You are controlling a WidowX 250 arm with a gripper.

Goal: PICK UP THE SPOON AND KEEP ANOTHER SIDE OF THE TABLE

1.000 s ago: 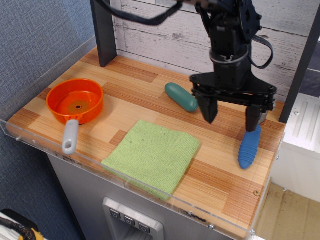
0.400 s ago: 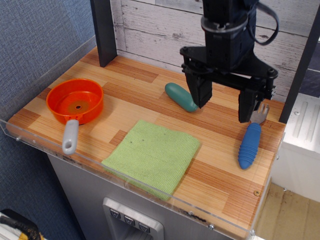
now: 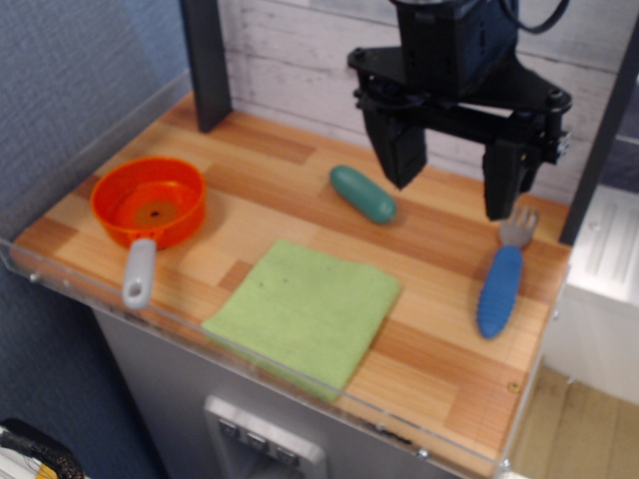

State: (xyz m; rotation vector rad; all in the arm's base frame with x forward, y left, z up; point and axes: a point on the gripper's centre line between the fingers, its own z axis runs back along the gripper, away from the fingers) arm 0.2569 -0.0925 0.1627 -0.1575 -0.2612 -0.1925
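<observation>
Observation.image looks down at the tabletop (image 3: 439,374), a wood-plank surface with a clear rim. At the left sits an orange pan (image 3: 149,203), its grey handle pointing toward the front edge. Right of it, a green cloth (image 3: 305,310) lies flat near the front. Behind the cloth, a teal oblong object (image 3: 363,194) lies at an angle. Above the right half hangs the black end effector (image 3: 454,172), its two fingers spread wide and grasping nothing. Below its right finger the spoon (image 3: 502,278) lies on the tabletop near the right edge, blue ribbed handle forward, silver tined head toward the back wall.
</observation>
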